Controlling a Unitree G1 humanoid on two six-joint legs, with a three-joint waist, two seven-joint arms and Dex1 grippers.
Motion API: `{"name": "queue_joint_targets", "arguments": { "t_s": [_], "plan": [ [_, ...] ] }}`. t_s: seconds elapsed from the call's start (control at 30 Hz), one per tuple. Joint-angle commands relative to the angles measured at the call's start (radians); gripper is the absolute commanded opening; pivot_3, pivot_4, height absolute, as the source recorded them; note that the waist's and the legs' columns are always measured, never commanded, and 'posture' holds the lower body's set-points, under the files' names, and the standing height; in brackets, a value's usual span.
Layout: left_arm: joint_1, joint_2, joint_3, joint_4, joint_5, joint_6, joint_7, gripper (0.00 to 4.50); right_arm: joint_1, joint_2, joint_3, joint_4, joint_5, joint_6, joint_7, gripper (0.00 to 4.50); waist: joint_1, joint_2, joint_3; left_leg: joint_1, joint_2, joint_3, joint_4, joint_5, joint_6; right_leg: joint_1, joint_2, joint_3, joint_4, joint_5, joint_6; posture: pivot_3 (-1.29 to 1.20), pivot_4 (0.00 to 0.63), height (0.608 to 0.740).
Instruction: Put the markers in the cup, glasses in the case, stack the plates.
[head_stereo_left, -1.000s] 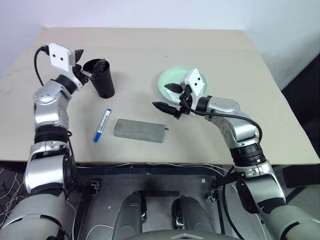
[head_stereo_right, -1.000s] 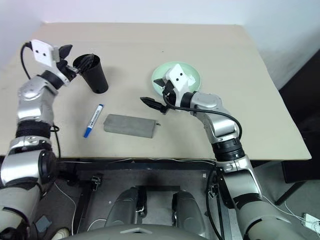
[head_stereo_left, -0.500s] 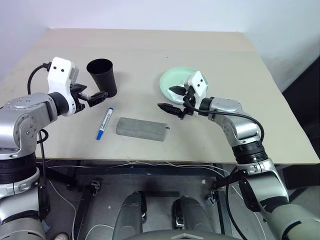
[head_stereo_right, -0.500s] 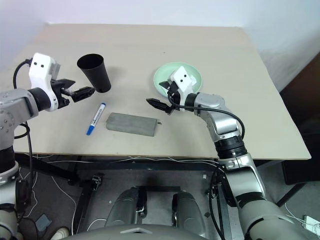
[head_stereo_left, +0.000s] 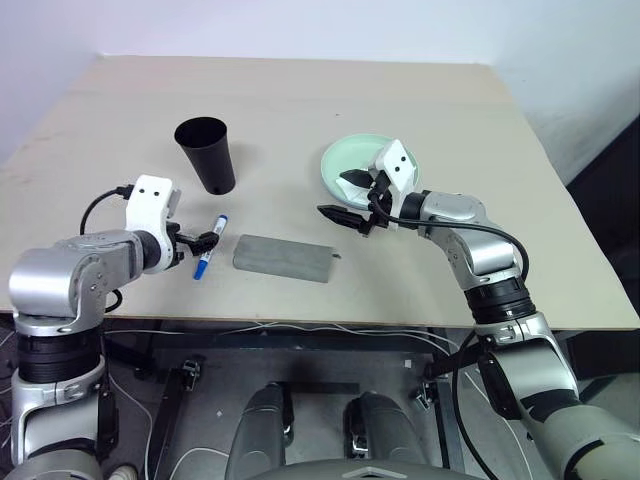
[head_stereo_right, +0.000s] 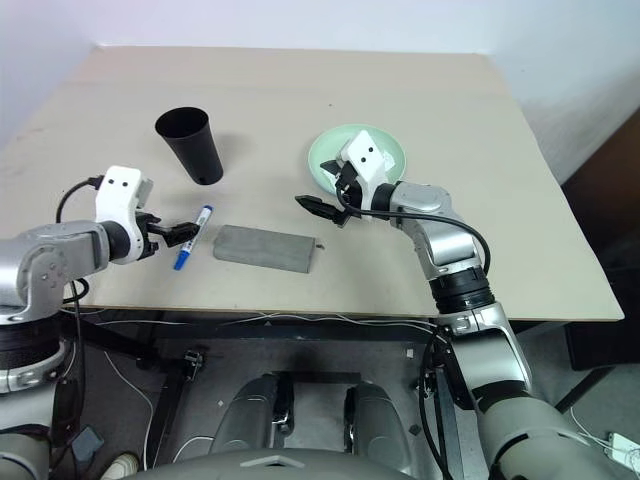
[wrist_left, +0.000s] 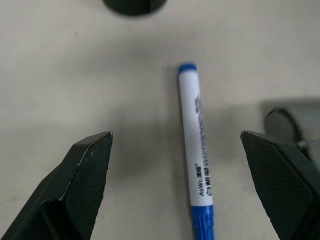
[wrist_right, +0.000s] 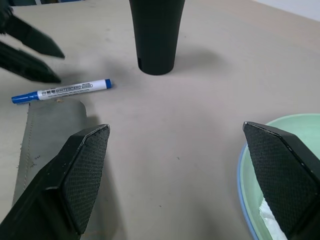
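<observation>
A blue-capped white marker (head_stereo_left: 208, 250) lies on the table between the black cup (head_stereo_left: 207, 155) and the grey case (head_stereo_left: 283, 259), which is shut. My left gripper (head_stereo_left: 206, 238) hovers low over the marker, open, one finger on each side of the barrel (wrist_left: 196, 150). The cup stands upright just beyond it. My right gripper (head_stereo_left: 338, 196) is open and empty, held above the table beside the plates. The mint green plate (head_stereo_left: 352, 160) rests on the light blue one (wrist_right: 242, 172). The glasses are out of view.
A crumpled white tissue (wrist_right: 268, 220) lies in the green plate. The tan table (head_stereo_left: 300, 100) has bare room at the back and on the right. Its front edge runs just below the case and the marker.
My left gripper has come down and back from the cup's rim to just over the marker, tilting downward, still open. The right arm has stayed put.
</observation>
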Motion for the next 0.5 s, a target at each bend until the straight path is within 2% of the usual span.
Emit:
{"name": "queue_joint_targets", "arguments": {
  "t_s": [0.03,0.27,0.5],
  "plan": [
    [-0.036,-0.009,-0.029,0.067,0.029,-0.02,0.009,4.29,-0.017,0.001,-0.006,-0.026,-0.003,-0.017,-0.009,4.5,-0.001,0.0,0.0,0.0,0.0,0.0,0.0,0.0,0.0,0.0,0.0,0.0,0.0,0.0,0.0,0.0,0.15,0.681],
    [-0.035,0.002,-0.083,0.126,0.037,-0.011,-0.023,4.29,-0.009,-0.004,-0.015,-0.042,0.0,-0.007,-0.015,4.5,0.0,0.0,0.0,0.001,0.0,0.0,0.0,0.0,-0.001,0.0,0.0,0.0,0.0,0.001,-0.001,0.0,0.15,0.681],
    [-0.034,-0.003,-0.099,0.131,0.042,-0.016,-0.034,4.29,0.035,-0.07,-0.022,-0.184,0.13,0.137,0.133,4.5,0.0,0.001,0.0,0.001,0.0,0.0,0.0,-0.001,-0.002,0.001,-0.002,0.0,0.0,0.002,-0.004,0.0,0.15,0.681]
  ]
}}
